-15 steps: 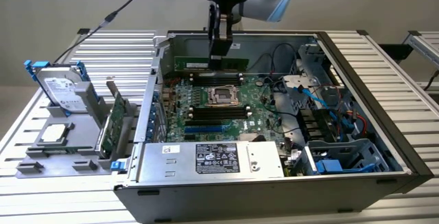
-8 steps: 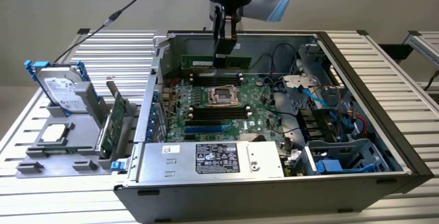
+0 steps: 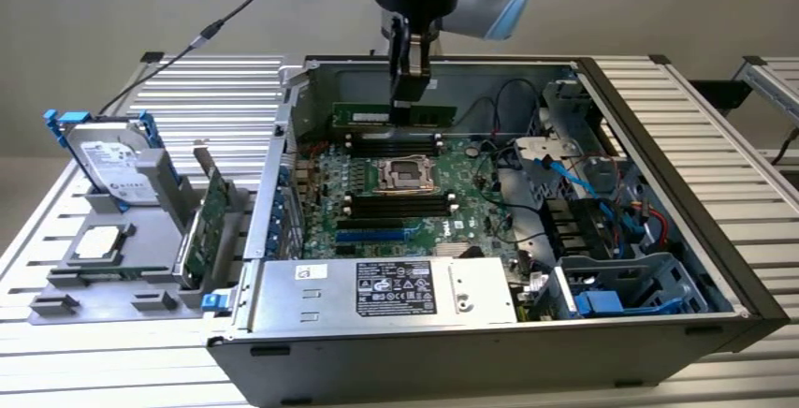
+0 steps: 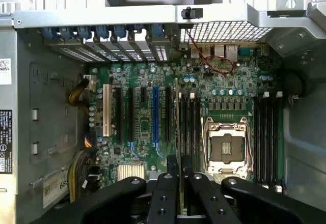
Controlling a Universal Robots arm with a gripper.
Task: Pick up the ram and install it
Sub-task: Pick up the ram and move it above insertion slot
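Observation:
The ram [image 3: 374, 111] is a long thin green stick, held level and on edge inside the open computer case. My gripper [image 3: 413, 99] is shut on its upper edge near the middle, reaching down from above. It hangs just over the black memory slots [image 3: 389, 137] on the far side of the CPU socket [image 3: 406, 172]. In the wrist view the ram [image 4: 177, 127] appears edge-on as a thin line between my fingers [image 4: 164, 196], lined up along the memory slots [image 4: 191, 127] beside the CPU socket [image 4: 226, 147]. I cannot tell whether it touches a slot.
A second bank of slots [image 3: 393, 204] lies on the socket's near side. The power supply [image 3: 387, 291] fills the case front, with blue cables [image 3: 562, 160] and a drive cage [image 3: 631, 286] on the exterior view's right. A hard drive [image 3: 110, 160] and an expansion card [image 3: 206, 225] stand outside on a grey holder.

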